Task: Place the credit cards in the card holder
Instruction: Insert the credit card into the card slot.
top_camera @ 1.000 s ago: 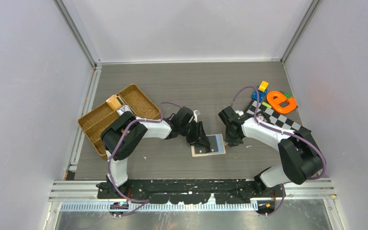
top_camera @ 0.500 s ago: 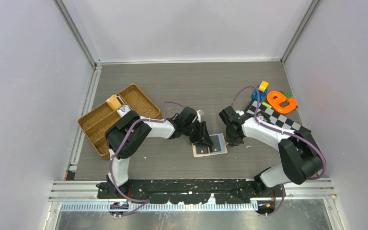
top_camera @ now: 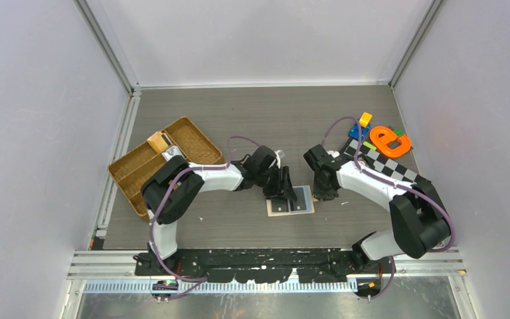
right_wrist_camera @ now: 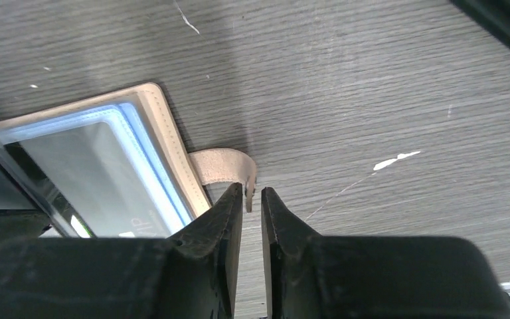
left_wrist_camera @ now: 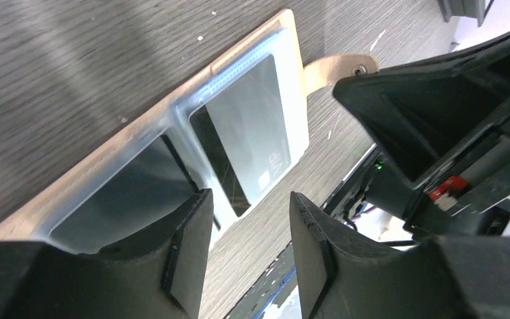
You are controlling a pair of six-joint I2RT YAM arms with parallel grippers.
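The peach card holder [top_camera: 285, 211] lies open and flat on the table's middle. In the left wrist view a silvery credit card [left_wrist_camera: 252, 129] with a dark band sits in its clear right pocket, and a darker card [left_wrist_camera: 129, 189] fills the left pocket. My left gripper [top_camera: 281, 193] hovers over the holder's left half, open [left_wrist_camera: 249, 196], with nothing between its fingers. My right gripper [top_camera: 323, 193] is at the holder's right edge. Its jaws [right_wrist_camera: 252, 189] stand slightly apart around the snap tab [right_wrist_camera: 220, 166], with a thin gap on each side.
A brown wicker tray [top_camera: 135, 178] holding small items stands at the left. At the right are a checkered board [top_camera: 386, 166], an orange letter-shaped toy [top_camera: 389, 141] and blue and yellow blocks [top_camera: 361, 125]. White walls enclose the table.
My left gripper slid a little to the right over the holder and its jaws widened. The right jaws loosened around the snap tab. The holder shifted slightly.
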